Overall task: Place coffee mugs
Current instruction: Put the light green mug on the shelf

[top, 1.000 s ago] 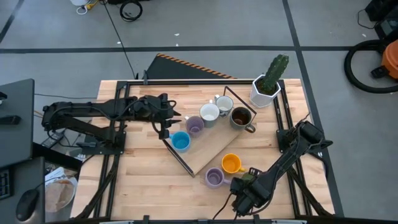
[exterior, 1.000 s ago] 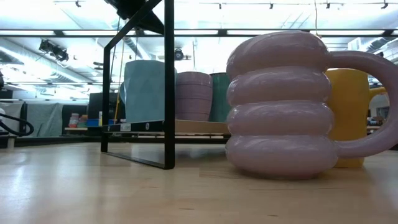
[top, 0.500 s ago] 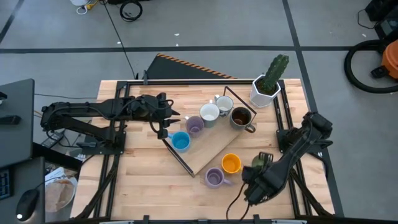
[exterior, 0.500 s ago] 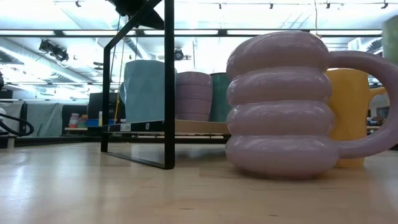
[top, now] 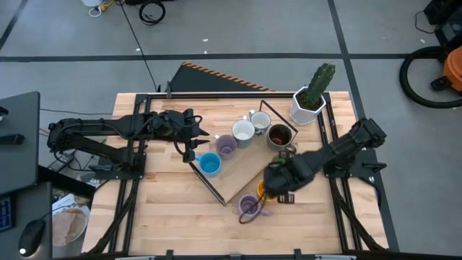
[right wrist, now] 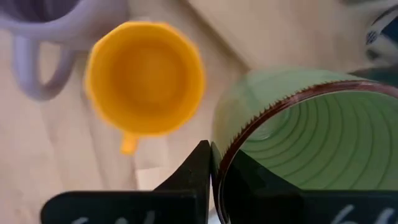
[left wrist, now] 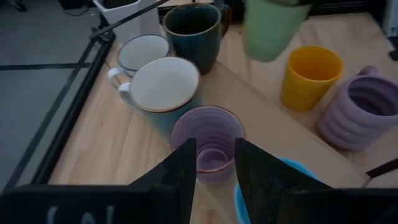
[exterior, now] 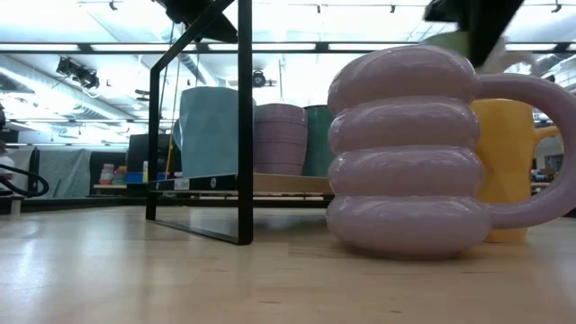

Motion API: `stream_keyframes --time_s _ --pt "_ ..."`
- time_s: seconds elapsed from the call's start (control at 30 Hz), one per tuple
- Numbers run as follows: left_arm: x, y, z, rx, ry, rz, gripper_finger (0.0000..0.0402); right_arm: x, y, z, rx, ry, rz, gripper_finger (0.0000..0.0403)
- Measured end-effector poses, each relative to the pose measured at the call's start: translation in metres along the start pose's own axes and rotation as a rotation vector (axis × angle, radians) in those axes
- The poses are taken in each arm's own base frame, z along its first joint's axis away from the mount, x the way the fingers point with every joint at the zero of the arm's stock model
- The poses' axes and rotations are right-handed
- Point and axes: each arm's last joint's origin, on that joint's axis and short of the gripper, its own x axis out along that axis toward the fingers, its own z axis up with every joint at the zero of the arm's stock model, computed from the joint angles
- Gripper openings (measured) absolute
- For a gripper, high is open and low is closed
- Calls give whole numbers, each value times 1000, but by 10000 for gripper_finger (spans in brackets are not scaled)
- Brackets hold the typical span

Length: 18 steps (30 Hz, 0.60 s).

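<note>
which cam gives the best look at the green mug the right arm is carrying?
Right wrist view: the green mug fills the frame, rim pinched by the right gripper, beside the orange mug. Left wrist view shows it blurred, aloft. The low view catches only a blurred edge; in the high view the arm hides most of it.

In the high view the right gripper (top: 278, 177) is covering most of the orange mug (top: 263, 190), and the green mug (right wrist: 311, 149) it is carrying is barely showing there. The right wrist view is cutting that green mug off at the edge. In the low view the ribbed lavender mug (exterior: 405, 153) is blocking the yellow-orange one, and a blurred dark shape above it is probably the right arm.
</note>
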Motion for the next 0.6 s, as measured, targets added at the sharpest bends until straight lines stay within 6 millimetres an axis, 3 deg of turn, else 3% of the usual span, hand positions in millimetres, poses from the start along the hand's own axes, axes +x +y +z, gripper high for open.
stream_keyframes --time_s 0.2,0.6 --pt "0 -1 0 -19 -2 -33 117 12 -23 25 -31 -48 26 33" --pt "0 -1 0 -16 -2 -33 117 21 -55 55 -54 -167 91 33"
